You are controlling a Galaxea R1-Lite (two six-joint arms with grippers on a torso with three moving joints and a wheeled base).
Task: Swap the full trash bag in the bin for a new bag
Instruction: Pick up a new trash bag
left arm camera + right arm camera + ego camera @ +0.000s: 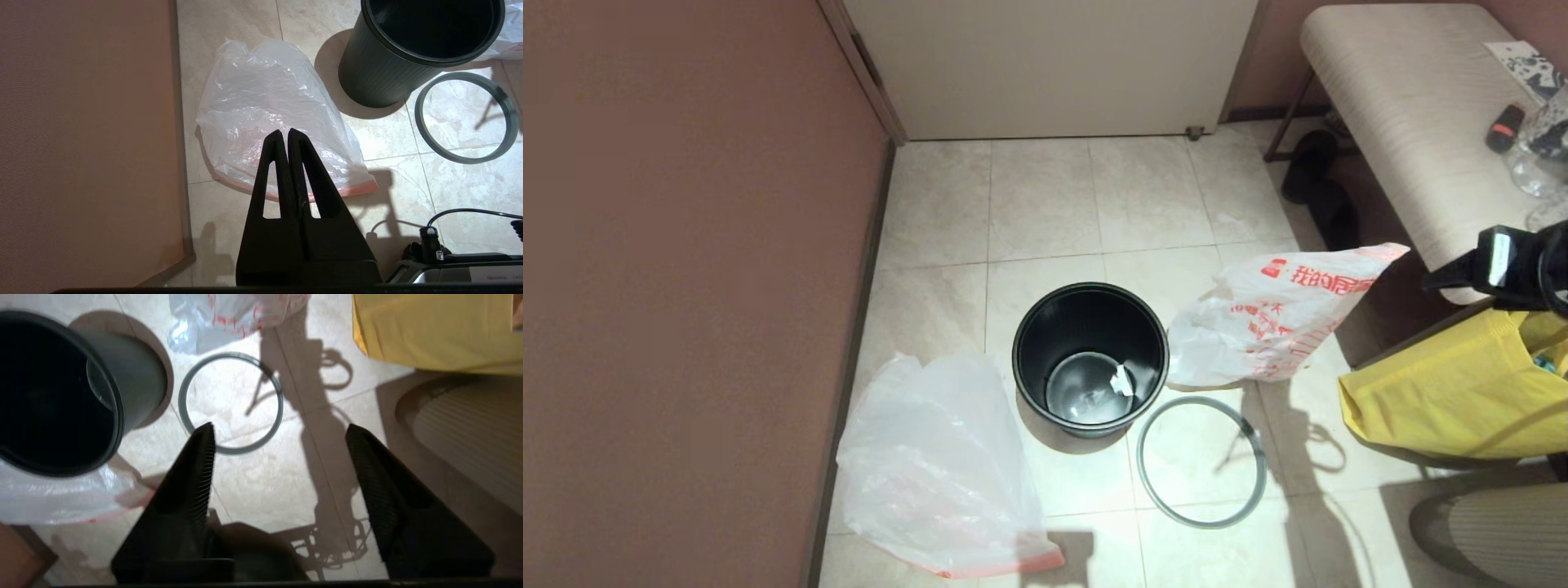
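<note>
A pale tiled floor (1045, 204) carries everything. The black bin (1090, 359) stands upright on it. Just beside the bin, toward the brown wall, lies 1 crinkled clear bag (939, 465). On the bin's opposite side lies 1 lumpy bag with red print (1274, 318), touching it. A grey hoop (1201, 461) lies flat near the bin's base.

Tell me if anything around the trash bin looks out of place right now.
Yes. The grey hoop lies flat on the floor tiles beside the black bin instead of on its rim. The bin has no liner, and a small white scrap sits on its bottom. The printed full trash bag slumps against the bin's side.
</note>
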